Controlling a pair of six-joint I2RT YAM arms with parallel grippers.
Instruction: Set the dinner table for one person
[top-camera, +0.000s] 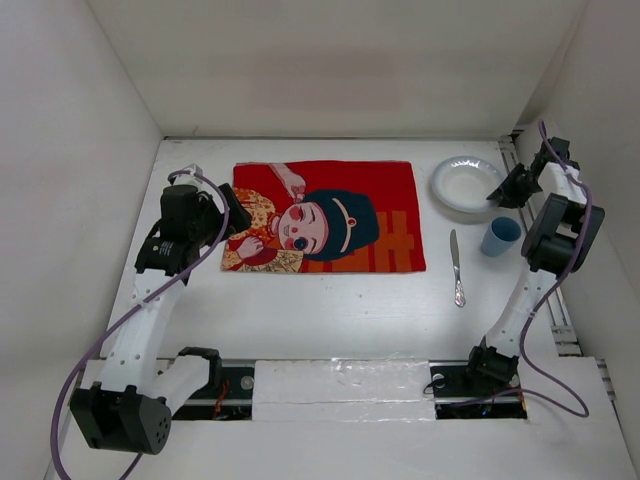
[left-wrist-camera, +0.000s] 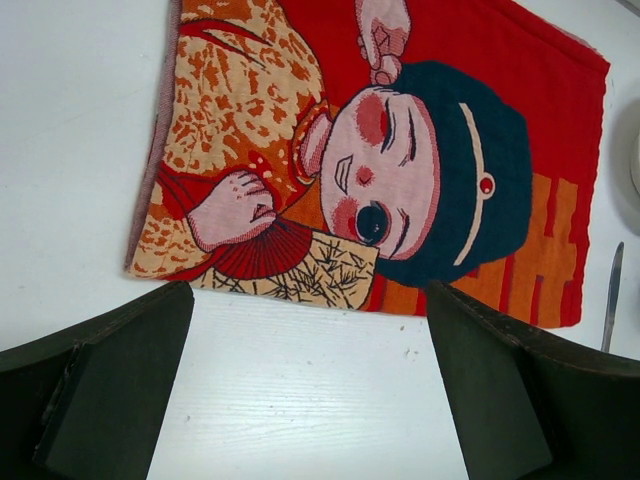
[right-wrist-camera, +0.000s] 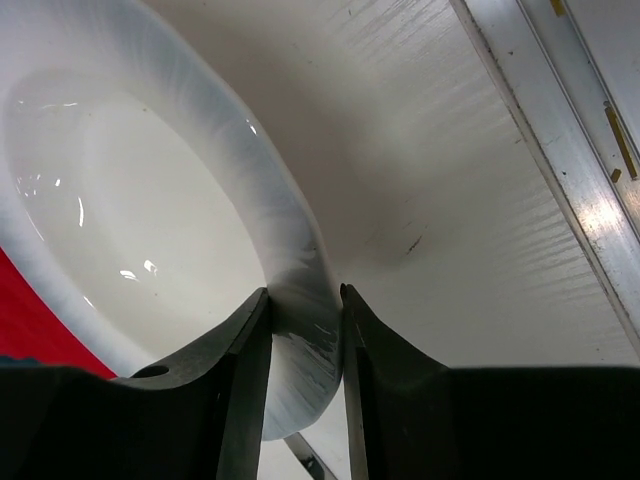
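**Operator:** Report the near zone.

**Inspector:** The dinner table (top-camera: 330, 320), a large flat matte white rectangular top, carries both arm bases at its near edge. Beyond the right base a slim silver metal table knife (top-camera: 457, 268) lies flat on the bare white surface, its length running near to far.

**Operator:** Middle zone?

**Inspector:** A small light-blue cup (top-camera: 500, 236) stands upright just right of the knife, apart from it. A red cloth placemat (top-camera: 330, 215) printed with a cartoon figure lies flat at the table's centre. The figure has a pink face, a dark teal cap and a red fan. An orange block character is printed on the mat's right part, but it cannot be read with certainty.

**Operator:** Left arm?

**Inspector:** The left gripper (left-wrist-camera: 310, 380) hangs over the mat's left near corner with its jaws spread wide and nothing between them.

**Operator:** Far zone?

**Inspector:** A round white deep ceramic plate (top-camera: 465, 183) sits at the far right, just beside the mat's far right corner. The right gripper (right-wrist-camera: 305, 330) meets the plate's right rim, one finger on each face, pinching that rim. A silver metal rail (right-wrist-camera: 560, 170) runs along the table's right edge.
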